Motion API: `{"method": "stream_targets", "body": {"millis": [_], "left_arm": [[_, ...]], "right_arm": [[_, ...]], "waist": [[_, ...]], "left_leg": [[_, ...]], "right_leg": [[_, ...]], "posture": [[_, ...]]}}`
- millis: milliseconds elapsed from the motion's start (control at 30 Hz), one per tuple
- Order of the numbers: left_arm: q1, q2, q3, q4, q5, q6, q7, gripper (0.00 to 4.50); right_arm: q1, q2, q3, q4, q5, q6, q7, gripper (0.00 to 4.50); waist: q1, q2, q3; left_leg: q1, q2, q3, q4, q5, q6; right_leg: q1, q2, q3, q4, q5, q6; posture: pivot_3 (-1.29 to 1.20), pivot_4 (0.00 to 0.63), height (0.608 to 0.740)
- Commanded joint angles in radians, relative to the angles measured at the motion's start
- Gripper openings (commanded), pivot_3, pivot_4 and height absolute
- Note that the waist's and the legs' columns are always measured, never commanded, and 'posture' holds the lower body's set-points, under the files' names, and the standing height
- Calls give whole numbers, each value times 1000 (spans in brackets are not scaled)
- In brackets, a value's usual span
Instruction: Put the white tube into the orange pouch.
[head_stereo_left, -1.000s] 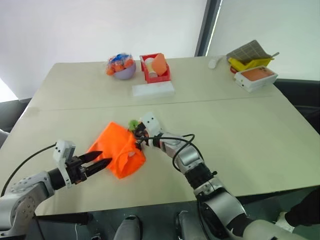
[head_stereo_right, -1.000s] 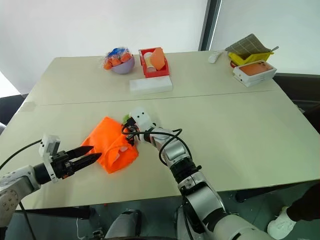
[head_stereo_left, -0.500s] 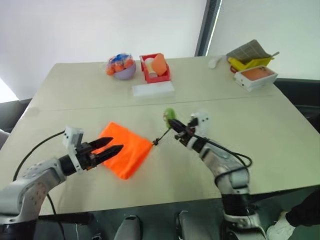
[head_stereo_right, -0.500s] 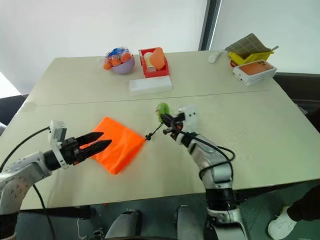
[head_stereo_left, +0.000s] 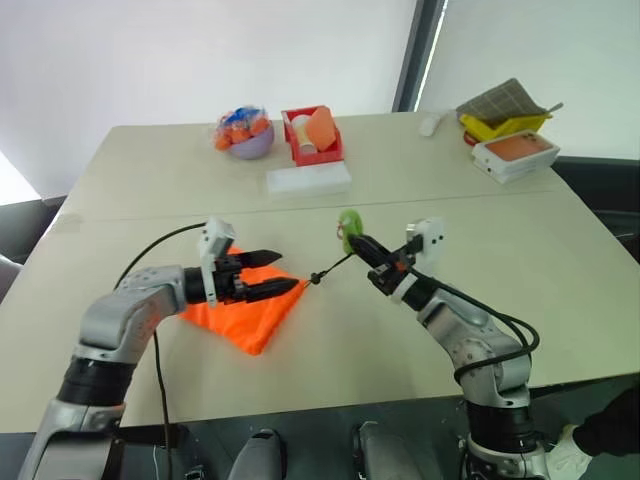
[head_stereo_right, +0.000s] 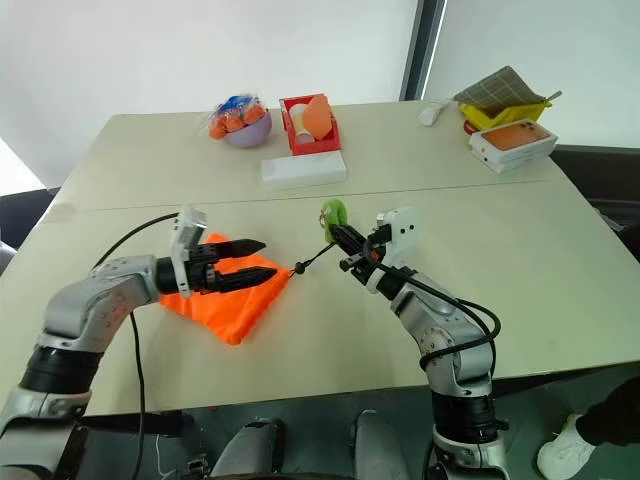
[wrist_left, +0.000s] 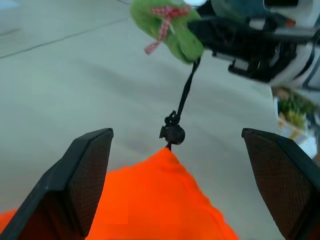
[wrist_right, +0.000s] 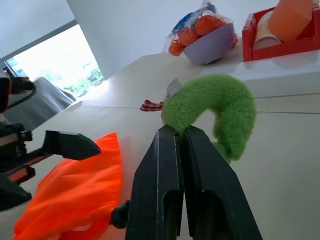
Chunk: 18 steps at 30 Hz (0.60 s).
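Left gripper (head_stereo_left: 285, 274): jaws spread wide, nothing between them, poised over the orange pouch (head_stereo_left: 240, 318). Orange pouch: lying flat toward the table's (head_stereo_left: 560, 270) near edge, left of its middle, one corner drawn to a point where the black cord (head_stereo_left: 332, 267) leaves it. White tube: not discernible; cannot tell whether it sits inside the pouch. Black cord: taut, running up to the green ring (head_stereo_left: 349, 228). Right gripper (head_stereo_left: 358, 243): fingers clamped tight on the green ring, raised above the table's middle.
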<state>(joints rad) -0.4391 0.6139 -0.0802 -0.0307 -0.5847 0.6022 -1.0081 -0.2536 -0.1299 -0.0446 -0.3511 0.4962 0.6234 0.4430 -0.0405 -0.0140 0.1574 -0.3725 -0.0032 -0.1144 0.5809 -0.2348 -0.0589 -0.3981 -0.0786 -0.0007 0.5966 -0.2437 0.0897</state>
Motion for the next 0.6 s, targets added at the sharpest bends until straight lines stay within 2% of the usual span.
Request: {"method": "stream_targets", "body": {"millis": [33, 233, 600], "left_arm": [[-39, -21, -72, 26, 113, -102, -18, 4398], [-41, -69, -99, 30, 157, -103, -13, 4398], [-62, -94, -122, 56, 198, -88, -35, 4398]], "right_arm": [[-17, -5, 7, -37, 14, -29, -2, 0], [-16, -14, 22, -48, 16, -36, 1, 0], [-16, -32, 47, -47, 14, -49, 2, 0]], "waist": [[0, 0, 0], [0, 0, 0], [4, 0, 0]], "left_leg": [[0, 0, 0, 0, 0, 0], [0, 0, 0, 0, 0, 0], [0, 0, 0, 0, 0, 0]], "right_leg": [[0, 0, 0, 0, 0, 0], [0, 0, 0, 0, 0, 1], [1, 0, 0, 1, -2, 3]], "posture": [[0, 150, 740], [0, 150, 740], [0, 150, 740]]}}
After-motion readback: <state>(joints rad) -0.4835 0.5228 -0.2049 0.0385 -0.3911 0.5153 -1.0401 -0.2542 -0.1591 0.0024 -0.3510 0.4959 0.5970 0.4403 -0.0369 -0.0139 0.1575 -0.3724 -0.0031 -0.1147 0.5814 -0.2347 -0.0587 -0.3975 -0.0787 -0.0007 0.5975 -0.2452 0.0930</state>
